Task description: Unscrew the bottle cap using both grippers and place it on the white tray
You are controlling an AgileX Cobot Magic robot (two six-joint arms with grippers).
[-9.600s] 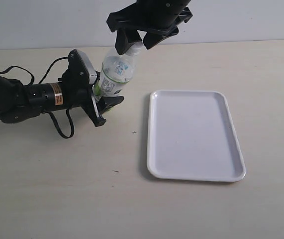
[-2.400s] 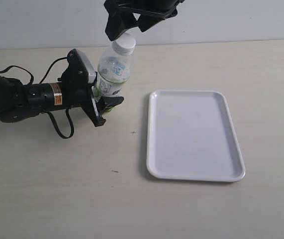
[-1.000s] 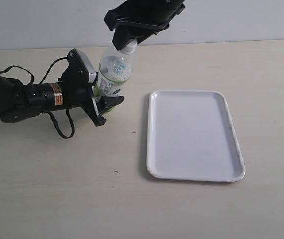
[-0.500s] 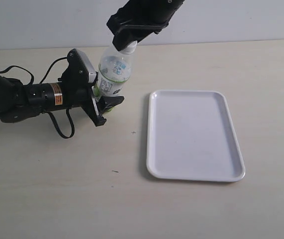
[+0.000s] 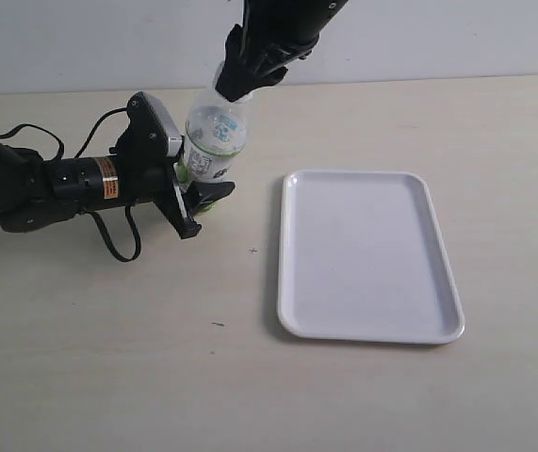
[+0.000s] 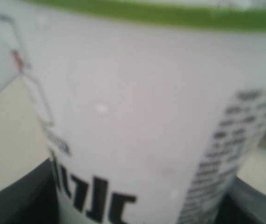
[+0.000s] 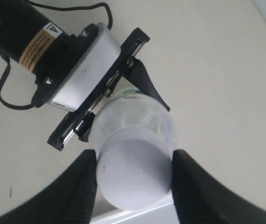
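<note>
One bottle [image 5: 214, 139], one bottle cap [image 7: 133, 173], one white tray [image 5: 363, 254] and two grippers are in view. In the upper left of the exterior frame, the left gripper [image 5: 203, 202] is clamped on the clear bottle's lower body and holds it tilted. The blurred label [image 6: 137, 116] fills its wrist view. The right gripper [image 5: 238, 80] reaches in from the top edge and hides the cap there. In its own view, both ridged black fingers [image 7: 84, 186] press the smooth round white cap's sides. The tray, flat with rounded corners and a low rim, lies right of centre on the beige table [image 5: 108, 358], well apart from the bottle.
</note>
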